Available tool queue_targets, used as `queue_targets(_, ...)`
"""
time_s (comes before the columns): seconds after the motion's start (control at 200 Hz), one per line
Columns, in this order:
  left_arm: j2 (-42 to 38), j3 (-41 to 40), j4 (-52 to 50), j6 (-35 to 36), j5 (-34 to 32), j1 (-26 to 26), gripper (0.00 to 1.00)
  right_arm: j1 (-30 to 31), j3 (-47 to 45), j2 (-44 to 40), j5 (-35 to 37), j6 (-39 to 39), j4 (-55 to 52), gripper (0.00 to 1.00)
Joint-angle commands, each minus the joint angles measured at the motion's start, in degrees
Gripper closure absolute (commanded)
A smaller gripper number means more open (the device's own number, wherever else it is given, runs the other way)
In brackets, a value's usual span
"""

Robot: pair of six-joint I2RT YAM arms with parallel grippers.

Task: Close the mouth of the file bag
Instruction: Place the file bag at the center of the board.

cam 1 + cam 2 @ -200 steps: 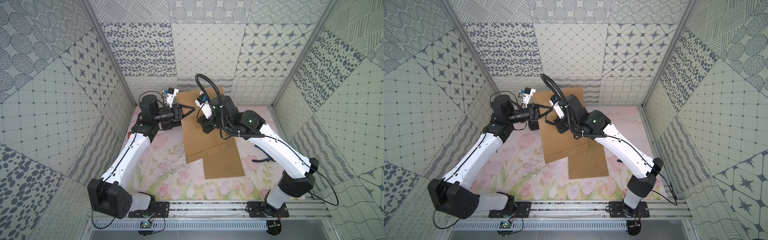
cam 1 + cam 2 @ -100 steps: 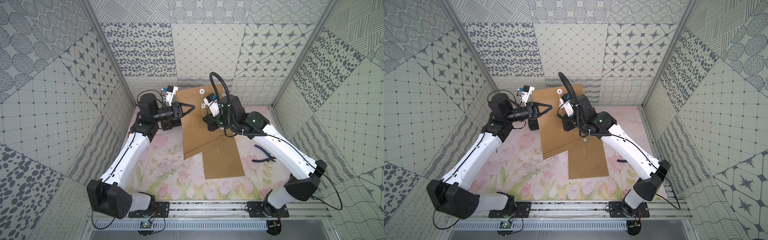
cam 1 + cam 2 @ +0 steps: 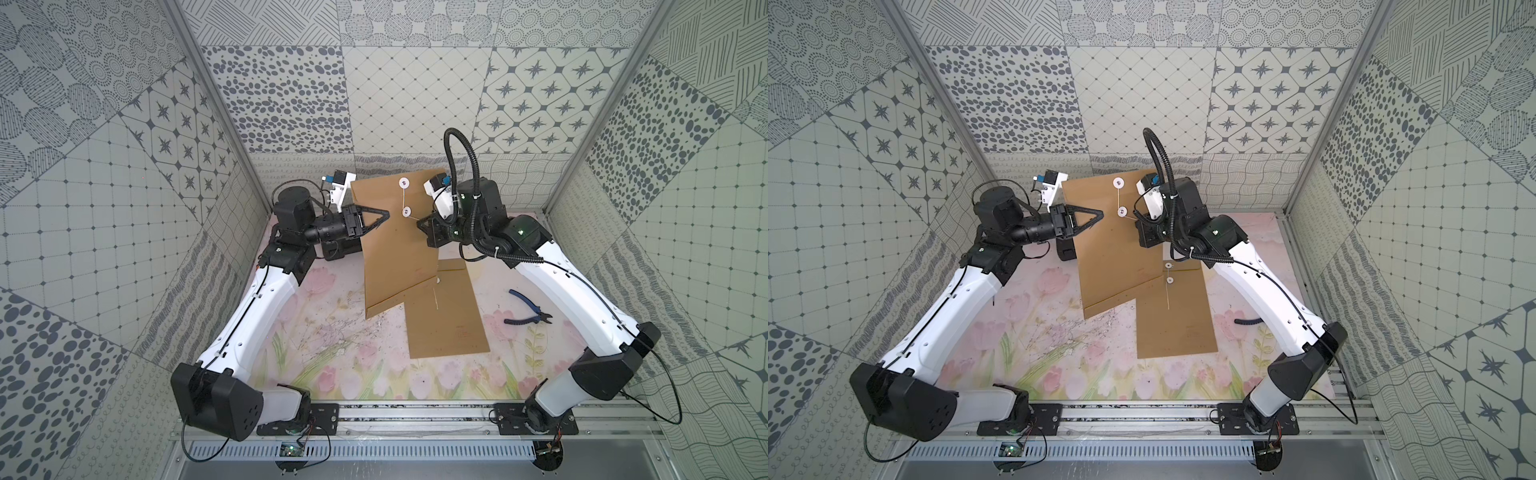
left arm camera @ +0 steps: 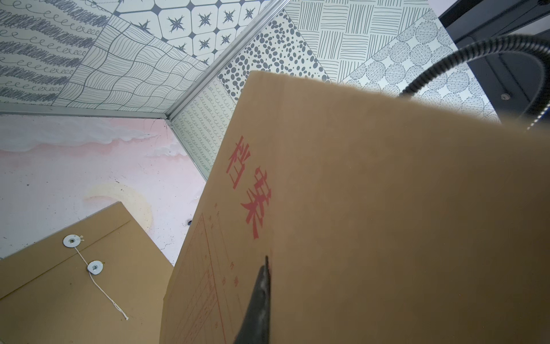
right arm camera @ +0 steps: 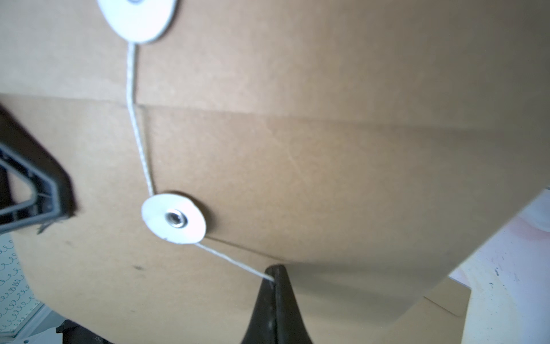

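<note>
— Patterned wall panels enclose a floral counter (image 3: 324, 365). What lies nearest the front rail?

— A spare bag (image 3: 449, 320) lies flat on the counter. Blue-handled pliers (image 3: 525, 313) lie well apart from it, on the right arm's side. Neither is touched.

— Where is the file bag?

— Farther back. The file bag (image 3: 399, 257) is raised nearly upright between the two arms. Whether its lower edge touches the counter cannot be told. The left tool (image 3: 386, 214) is clenched on its side edge. The printed face is turned to the left wrist camera and the closure face to the right arm.

— State of the right tool?

— The right tool (image 5: 275, 272) is clenched on the string (image 5: 232, 261). The string leaves the upper disc (image 5: 137, 15) on the flap, passes one side of the lower disc (image 5: 173, 218), then runs taut to the tool tips.

— Which step is in hand?

— Winding, by the look of it. The flap appears folded down, but the mouth is not yet tied. Whether a full turn already sits around the lower disc cannot be told.

— What does the next move call for?

— Probably a release of the string, with the right tool drawing back to the right. The left tool should brace the bag, since slack would let the string slip off the disc.
</note>
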Motion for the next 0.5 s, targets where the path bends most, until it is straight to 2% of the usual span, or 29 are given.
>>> queue_targets(0.0,-0.9,1.5,0.3,3.9,1.2,0.9,1.00,-0.4,0.5,0.1,-0.2,-1.1,-0.8,0.96)
queue_targets(0.07,-0.7,1.9,-0.8,4.8,1.1,1.9,1.00,-1.4,-1.8,-1.6,-0.9,-0.8,-0.2,0.85)
queue_targets(0.14,-0.6,1.7,-1.1,4.9,1.2,2.8,1.00,-3.4,-4.7,-4.0,-3.0,0.2,0.3,0.68)
queue_targets(0.265,-1.0,-1.7,-0.8,4.1,1.3,3.0,1.00,-7.9,-10.8,-8.7,-7.6,2.7,1.8,0.49)
queue_targets(0.36,-2.5,-6.6,-3.3,5.6,1.0,3.0,1.00,-11.3,-15.7,-12.2,-8.9,4.6,3.7,0.42)
queue_targets(0.495,-4.6,-11.9,-14.1,12.0,-0.1,3.5,1.00,-14.2,-20.0,-14.2,-9.2,6.4,5.4,0.39)
